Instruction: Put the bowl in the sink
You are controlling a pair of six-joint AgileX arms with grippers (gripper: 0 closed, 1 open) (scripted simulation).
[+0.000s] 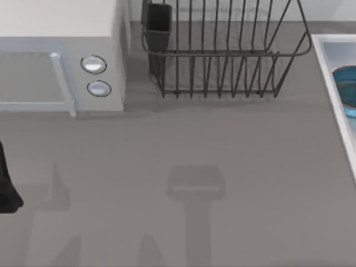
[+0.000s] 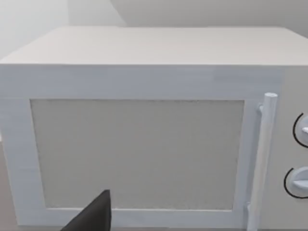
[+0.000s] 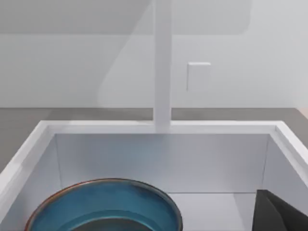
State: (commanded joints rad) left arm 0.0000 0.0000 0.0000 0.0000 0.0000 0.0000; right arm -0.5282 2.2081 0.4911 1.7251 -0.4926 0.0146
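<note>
Top view: the round blue bowl (image 1: pixel 346 90) lies inside the sink (image 1: pixel 327 61), a pale rectangular basin with a raised white rim, at the 3 o'clock edge of the matte grey bench (image 1: pixel 183 150). In the right wrist view the bowl (image 3: pixel 106 207) shows a glossy blue wall, a thin reddish-brown rim and a darker inside, and it rests on the floor of the sink (image 3: pixel 159 127) near one smooth white wall. A flat white post (image 3: pixel 162 62) rises from the sink's far rim.

A boxy white microwave (image 1: pixel 61 55) with two round dials stands at 10 o'clock. A black wire dish rack (image 1: pixel 222 50) of thin bars stands at 12 o'clock.

The left arm (image 1: pixel 6 183) sits parked at the 9 o'clock edge. One dark finger (image 2: pixel 94 216) of the left claw points at the microwave's door (image 2: pixel 137 154). One dark finger (image 3: pixel 281 214) of the right claw hangs over the sink, apart from the bowl. Whether either claw is released or clenched, I cannot tell.
</note>
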